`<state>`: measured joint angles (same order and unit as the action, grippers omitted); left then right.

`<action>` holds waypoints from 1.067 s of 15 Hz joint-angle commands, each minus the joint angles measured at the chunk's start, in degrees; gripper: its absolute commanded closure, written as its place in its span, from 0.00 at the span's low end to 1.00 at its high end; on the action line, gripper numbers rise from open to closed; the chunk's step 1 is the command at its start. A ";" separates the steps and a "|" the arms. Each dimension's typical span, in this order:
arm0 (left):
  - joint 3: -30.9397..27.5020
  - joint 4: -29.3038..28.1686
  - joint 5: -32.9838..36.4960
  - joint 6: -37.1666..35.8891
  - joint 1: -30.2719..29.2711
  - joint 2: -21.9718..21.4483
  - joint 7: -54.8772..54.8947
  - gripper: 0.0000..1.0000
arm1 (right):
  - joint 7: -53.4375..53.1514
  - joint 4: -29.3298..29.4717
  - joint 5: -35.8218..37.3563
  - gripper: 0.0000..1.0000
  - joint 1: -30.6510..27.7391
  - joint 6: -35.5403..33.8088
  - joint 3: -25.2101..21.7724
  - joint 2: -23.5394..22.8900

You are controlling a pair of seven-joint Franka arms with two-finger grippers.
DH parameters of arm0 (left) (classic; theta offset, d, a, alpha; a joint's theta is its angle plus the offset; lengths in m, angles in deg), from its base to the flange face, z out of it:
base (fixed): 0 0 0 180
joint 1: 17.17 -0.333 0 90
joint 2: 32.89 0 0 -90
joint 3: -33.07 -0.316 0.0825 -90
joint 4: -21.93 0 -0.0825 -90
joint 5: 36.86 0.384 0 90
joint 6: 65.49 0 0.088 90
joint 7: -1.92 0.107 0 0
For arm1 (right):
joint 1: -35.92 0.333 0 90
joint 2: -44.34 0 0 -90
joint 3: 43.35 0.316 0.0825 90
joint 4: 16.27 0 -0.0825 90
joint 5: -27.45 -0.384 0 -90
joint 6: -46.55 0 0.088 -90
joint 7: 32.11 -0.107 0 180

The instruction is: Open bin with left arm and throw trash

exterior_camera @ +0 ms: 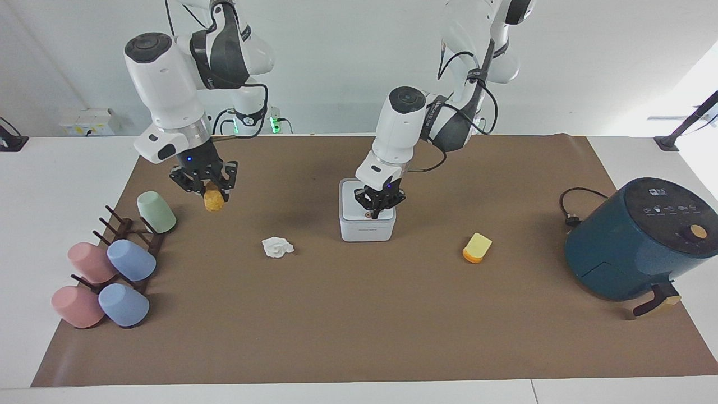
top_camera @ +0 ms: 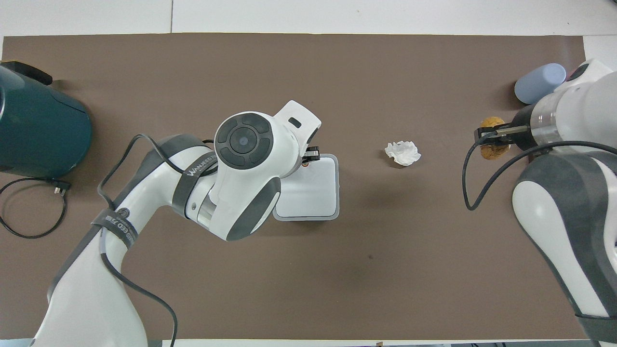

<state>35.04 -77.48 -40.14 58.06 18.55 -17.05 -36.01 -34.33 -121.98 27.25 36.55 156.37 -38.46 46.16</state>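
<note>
I have the right gripper (exterior_camera: 205, 187) clamped on the golden-brown bread lump (exterior_camera: 212, 200), raised in the air over the mat at the right arm's end, with the lump's long axis roughly level, crosswise to the fingers. The bin (exterior_camera: 367, 218) sits mid-table, lid flat and not yet open; in the facing view it lies at about 3 o'clock from the held lump, a touch toward 4. My left gripper (exterior_camera: 379, 207) is down at the lid's edge farther from the robots, right by the orange-ringed button (exterior_camera: 368, 214), fingers drawn narrow with nothing between them. As I judge it, the lid must pop before I carry the lump across. The paper wad (exterior_camera: 277, 247) lies between lump and bin; the yellow wedge (exterior_camera: 477, 248) rests at the bin's 4 o'clock, toward the left arm's end
</note>
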 commanded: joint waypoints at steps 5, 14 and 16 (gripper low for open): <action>-0.56 1.33 -3.48 -13.33 -11.79 -7.48 15.14 1.00 | -1.46 5.51 -1.02 1.00 -0.54 -8.92 0.64 -1.99; -0.65 -9.49 -3.48 -1.30 -22.96 -5.56 28.44 0.00 | -38.61 6.30 -3.38 1.00 21.93 1.26 1.88 -6.02; -0.74 -10.98 -3.48 -0.15 -23.41 -5.03 18.06 0.00 | -40.49 6.74 -7.60 1.00 24.06 2.94 1.96 -7.52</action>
<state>34.00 -86.15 -42.78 55.63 -4.18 -21.71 -11.10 -73.04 -117.40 23.01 59.63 158.39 -36.41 41.18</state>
